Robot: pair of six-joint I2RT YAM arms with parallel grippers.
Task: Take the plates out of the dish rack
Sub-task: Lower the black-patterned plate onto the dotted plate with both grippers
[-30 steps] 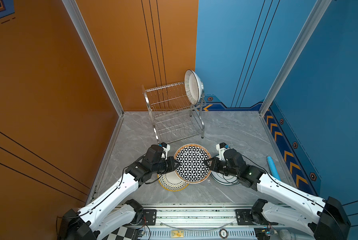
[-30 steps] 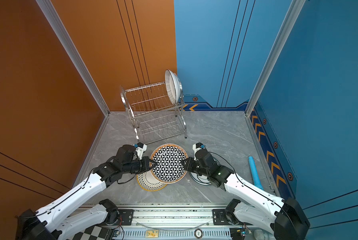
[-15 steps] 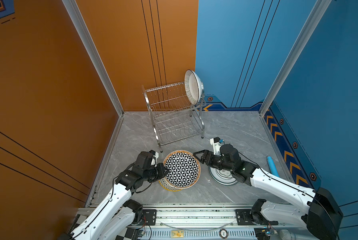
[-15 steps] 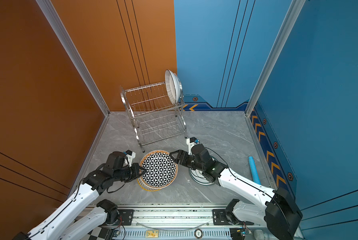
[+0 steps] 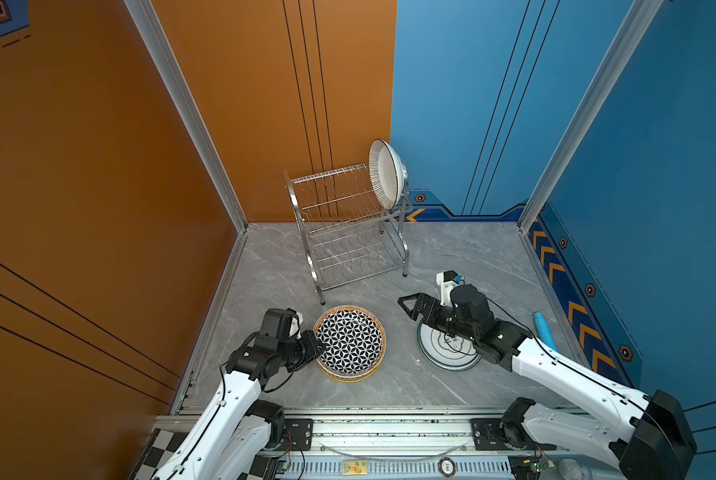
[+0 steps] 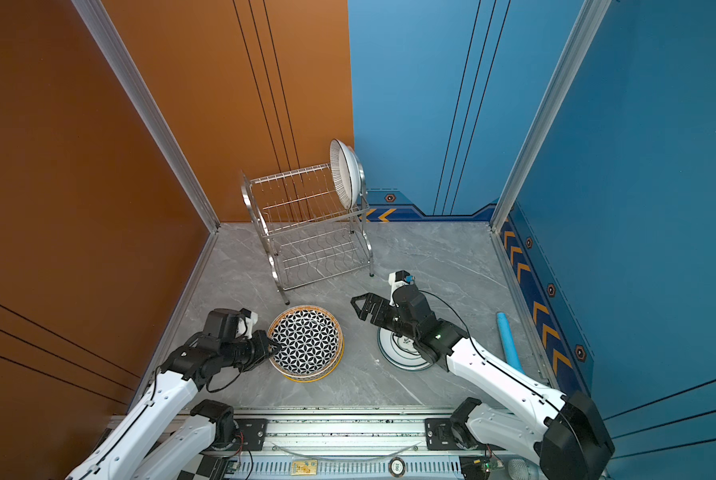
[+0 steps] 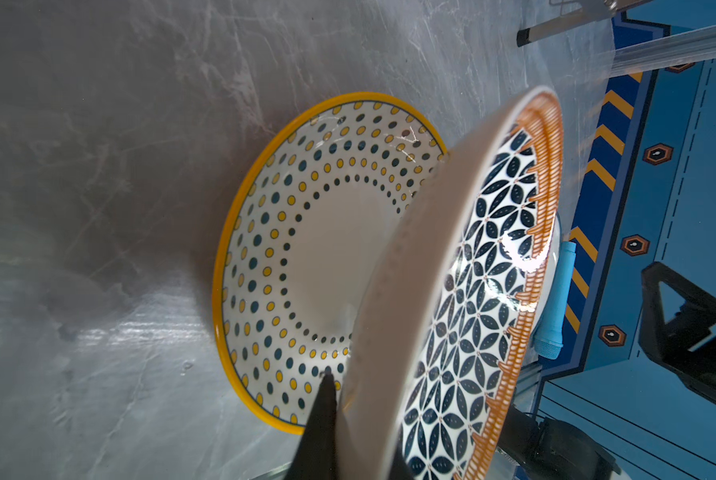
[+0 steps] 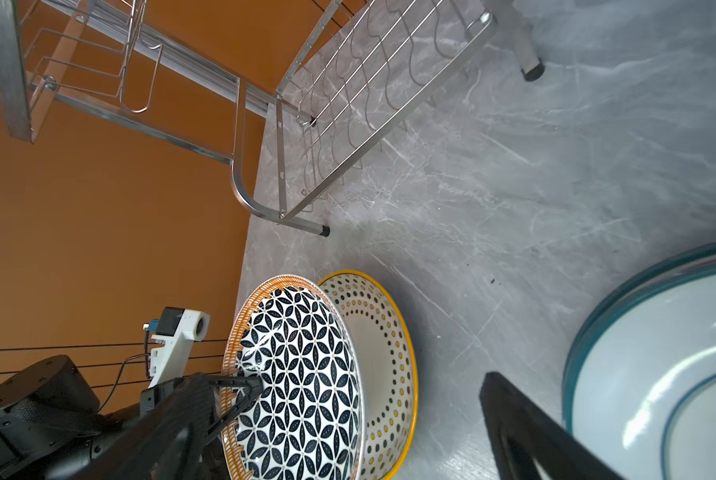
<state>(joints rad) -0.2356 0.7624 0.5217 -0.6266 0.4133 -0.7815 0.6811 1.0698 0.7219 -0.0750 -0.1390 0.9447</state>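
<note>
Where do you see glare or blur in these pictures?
Left wrist view: a glare spot on the flower-patterned plate, soft sheen on the grey table. Right wrist view: white reflections streak the teal-rimmed plate. Top views: sharp, evenly lit.

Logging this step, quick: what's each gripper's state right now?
Left gripper: shut on the rim of the flower-pattern plate.
Right gripper: open, holding nothing.

Open lane
We see bare table (image 5: 402, 365) between flower-patterned plate (image 5: 350, 345) and teal-rimmed plates (image 5: 435, 354); dish rack (image 5: 350, 226) probably blocks beyond.
</note>
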